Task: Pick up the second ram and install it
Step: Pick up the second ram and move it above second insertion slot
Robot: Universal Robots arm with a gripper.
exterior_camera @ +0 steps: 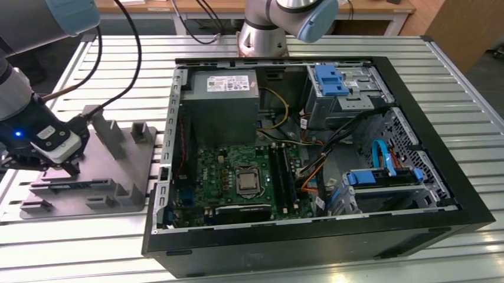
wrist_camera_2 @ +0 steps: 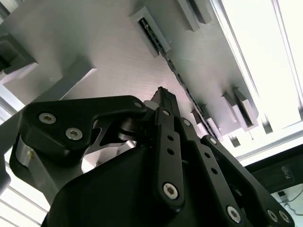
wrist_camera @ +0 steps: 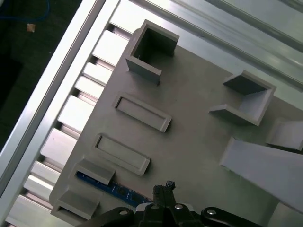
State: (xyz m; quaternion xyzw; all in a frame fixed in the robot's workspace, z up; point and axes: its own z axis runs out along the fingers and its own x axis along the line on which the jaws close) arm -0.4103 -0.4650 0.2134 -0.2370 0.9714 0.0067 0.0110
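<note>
Gripper (exterior_camera: 65, 167) is low over the gray tray (exterior_camera: 118, 177), at the exterior view's left, well apart from the open PC case (exterior_camera: 441, 177). Second ram (wrist_camera: 110, 186) lies edge-on in the tray's end slots, a slim strip. Fingers (wrist_camera: 167, 185) are drawn together w/ tips empty, close to the strip approx. mid-length, per both wrist views.

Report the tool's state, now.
Tool: closed; it is close over the second ram in the gray tray.
</note>
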